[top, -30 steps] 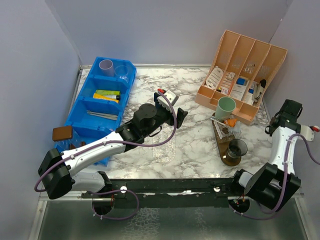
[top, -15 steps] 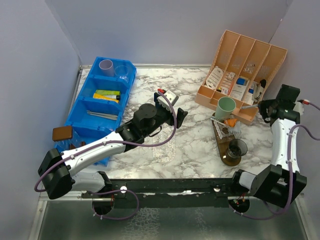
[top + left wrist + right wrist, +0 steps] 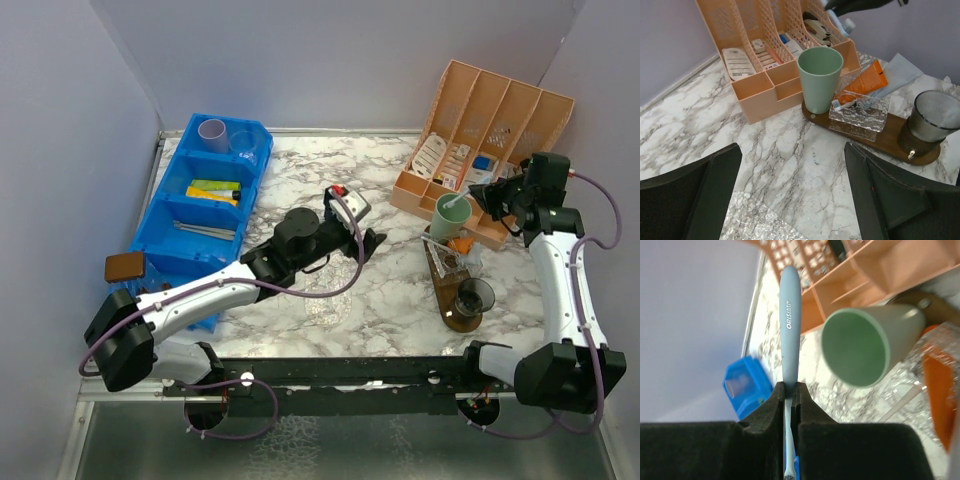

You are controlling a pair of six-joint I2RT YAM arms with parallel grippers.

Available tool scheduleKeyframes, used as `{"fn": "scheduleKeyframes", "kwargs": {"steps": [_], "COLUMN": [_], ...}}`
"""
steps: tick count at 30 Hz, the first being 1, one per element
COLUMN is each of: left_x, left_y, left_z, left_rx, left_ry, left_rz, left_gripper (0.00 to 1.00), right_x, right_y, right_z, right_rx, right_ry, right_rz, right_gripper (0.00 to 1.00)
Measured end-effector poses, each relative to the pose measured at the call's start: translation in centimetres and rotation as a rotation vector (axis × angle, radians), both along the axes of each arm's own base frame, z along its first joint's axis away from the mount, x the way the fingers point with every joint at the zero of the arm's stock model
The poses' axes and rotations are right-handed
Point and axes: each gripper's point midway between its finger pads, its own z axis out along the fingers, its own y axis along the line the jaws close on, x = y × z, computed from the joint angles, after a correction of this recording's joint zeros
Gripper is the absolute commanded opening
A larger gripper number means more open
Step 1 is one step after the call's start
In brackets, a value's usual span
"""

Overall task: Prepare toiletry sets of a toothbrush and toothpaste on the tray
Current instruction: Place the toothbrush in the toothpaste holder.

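A mint green cup (image 3: 450,215) (image 3: 820,75) stands at the far end of the brown wooden tray (image 3: 447,293) (image 3: 892,141). A smoky dark cup (image 3: 473,297) (image 3: 935,120) stands at its near end. Between them lie a clear textured block (image 3: 860,114) with a thin white toothbrush (image 3: 849,104) on it and an orange tube (image 3: 462,243) (image 3: 867,82). My right gripper (image 3: 492,195) (image 3: 788,390) is shut on a grey-blue toothbrush (image 3: 462,199) (image 3: 790,315), whose free end hangs just above the green cup's rim. My left gripper (image 3: 368,245) (image 3: 795,195) stands open and empty over the marble, left of the tray.
A peach organiser (image 3: 480,140) with packets stands behind the tray. At the left, a blue bin (image 3: 165,235) holds a lilac cup (image 3: 212,132), a clear cup (image 3: 243,142), tubes (image 3: 215,190) and toothbrushes (image 3: 205,230). A clear textured sheet (image 3: 325,295) lies under the left arm.
My right arm has swung in from the right edge toward the green cup, carrying the toothbrush. The left gripper has shifted a little to the right.
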Motion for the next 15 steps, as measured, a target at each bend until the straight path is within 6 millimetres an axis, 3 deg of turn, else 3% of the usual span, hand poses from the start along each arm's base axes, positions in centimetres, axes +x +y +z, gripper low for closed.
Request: {"fn": "scheduleKeyframes", "kwargs": {"steps": [7,15], "left_x": [-0.5,-0.2], "left_y": [-1.5,-3.4], "left_z": [-1.5,1.7], "left_rx": [0.072,0.075], "left_ry": [-0.195,-0.484], "left_rz": [-0.129,-0.178], "left_gripper": [0.81,0.76], "right_x": [-0.1,-1.1], "right_y": [6.0,10.8], "right_z": [2.1,2.9], "right_rx": [0.086,0.169], "right_ry": [-0.048,-0.055], "right_rz": [0.187,0.333], "right_gripper": [0.01,0.01]}}
